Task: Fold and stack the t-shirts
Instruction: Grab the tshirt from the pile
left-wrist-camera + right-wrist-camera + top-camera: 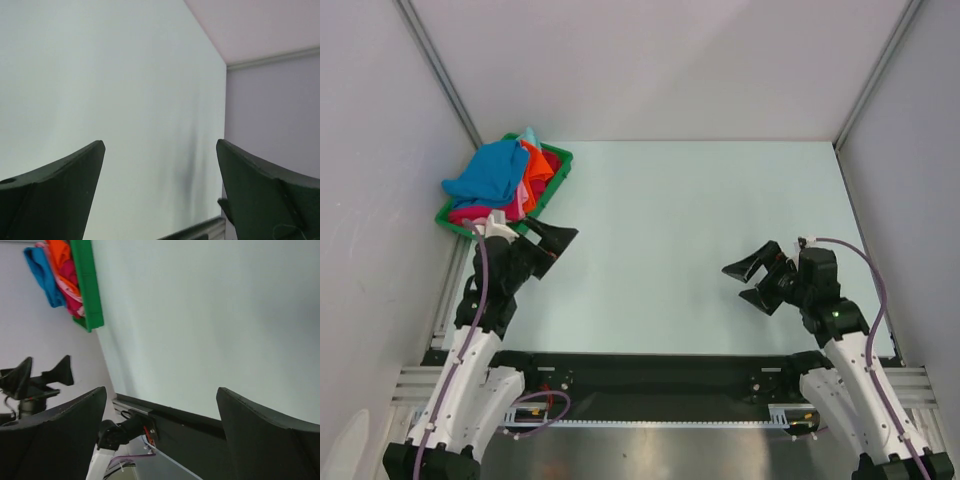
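The t-shirts lie in a heap in the green tray at the far left: a bright blue one on top, orange, magenta and pale pink beneath, a mint edge at the back. In the right wrist view the blue one hangs over the rim. My left gripper is open and empty, just near-right of the tray. My right gripper is open and empty over the table's right part.
The pale table spreads between the arms. White walls stand on the left, right and back. A black rail runs along the near edge. The left arm shows in the right wrist view.
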Robot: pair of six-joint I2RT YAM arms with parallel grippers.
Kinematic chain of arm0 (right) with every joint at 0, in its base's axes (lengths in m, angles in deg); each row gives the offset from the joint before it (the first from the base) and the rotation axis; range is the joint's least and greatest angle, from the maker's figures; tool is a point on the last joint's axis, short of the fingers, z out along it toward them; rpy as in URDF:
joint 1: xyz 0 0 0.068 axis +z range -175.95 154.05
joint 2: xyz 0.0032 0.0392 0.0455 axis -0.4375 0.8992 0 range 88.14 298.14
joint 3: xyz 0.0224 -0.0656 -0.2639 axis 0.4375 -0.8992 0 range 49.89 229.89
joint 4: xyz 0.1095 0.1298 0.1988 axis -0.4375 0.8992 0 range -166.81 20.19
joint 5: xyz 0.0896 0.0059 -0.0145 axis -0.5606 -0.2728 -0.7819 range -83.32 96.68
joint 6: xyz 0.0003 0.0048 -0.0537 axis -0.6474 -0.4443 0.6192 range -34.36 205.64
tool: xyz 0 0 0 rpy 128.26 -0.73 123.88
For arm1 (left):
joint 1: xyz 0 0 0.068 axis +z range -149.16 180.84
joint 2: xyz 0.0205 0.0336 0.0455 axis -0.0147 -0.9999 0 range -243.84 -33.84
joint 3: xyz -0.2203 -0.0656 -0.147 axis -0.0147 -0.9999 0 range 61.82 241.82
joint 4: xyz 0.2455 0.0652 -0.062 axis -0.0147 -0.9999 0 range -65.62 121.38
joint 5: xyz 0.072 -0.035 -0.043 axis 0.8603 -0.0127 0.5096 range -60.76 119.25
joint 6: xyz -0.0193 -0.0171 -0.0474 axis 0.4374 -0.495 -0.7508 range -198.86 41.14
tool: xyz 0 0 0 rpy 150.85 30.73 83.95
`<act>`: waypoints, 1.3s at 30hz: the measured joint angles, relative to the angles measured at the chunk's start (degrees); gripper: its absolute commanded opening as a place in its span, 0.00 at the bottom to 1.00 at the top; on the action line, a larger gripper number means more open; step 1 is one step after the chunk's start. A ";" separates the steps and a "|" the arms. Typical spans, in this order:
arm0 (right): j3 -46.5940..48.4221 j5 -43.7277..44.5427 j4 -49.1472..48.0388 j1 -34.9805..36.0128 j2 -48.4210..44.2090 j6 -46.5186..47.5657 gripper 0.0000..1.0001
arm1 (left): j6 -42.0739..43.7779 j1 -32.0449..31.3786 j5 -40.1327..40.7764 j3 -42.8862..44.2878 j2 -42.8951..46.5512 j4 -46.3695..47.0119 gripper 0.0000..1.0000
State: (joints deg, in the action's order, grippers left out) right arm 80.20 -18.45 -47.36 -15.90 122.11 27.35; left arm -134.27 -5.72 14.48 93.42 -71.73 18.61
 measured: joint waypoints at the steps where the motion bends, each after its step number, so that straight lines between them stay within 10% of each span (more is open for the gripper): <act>1: 1.03 0.66 1.46 -0.11 1.60 1.62 1.00 | 0.24 0.00 2.12 1.09 -0.09 -1.77 1.00; 6: 6.23 1.77 6.73 -3.39 8.31 7.58 1.00 | 2.82 2.40 8.15 5.81 -2.58 1.90 1.00; 21: 28.50 4.35 7.89 -4.87 29.00 24.06 1.00 | 16.06 9.03 15.30 46.10 -56.35 6.01 0.80; 30: 33.33 7.02 7.67 -8.57 39.93 28.83 1.00 | 20.83 11.98 31.63 57.40 -64.50 -1.38 0.95; 39: 34.14 6.05 7.28 -11.89 44.39 29.00 1.00 | 26.05 13.73 36.20 73.70 -78.79 -12.83 0.75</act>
State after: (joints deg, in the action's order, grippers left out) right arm 114.34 -12.39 -40.08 -27.79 166.51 56.36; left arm -108.22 8.00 50.68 167.12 -150.52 5.78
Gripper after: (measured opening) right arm 0.995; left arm 0.755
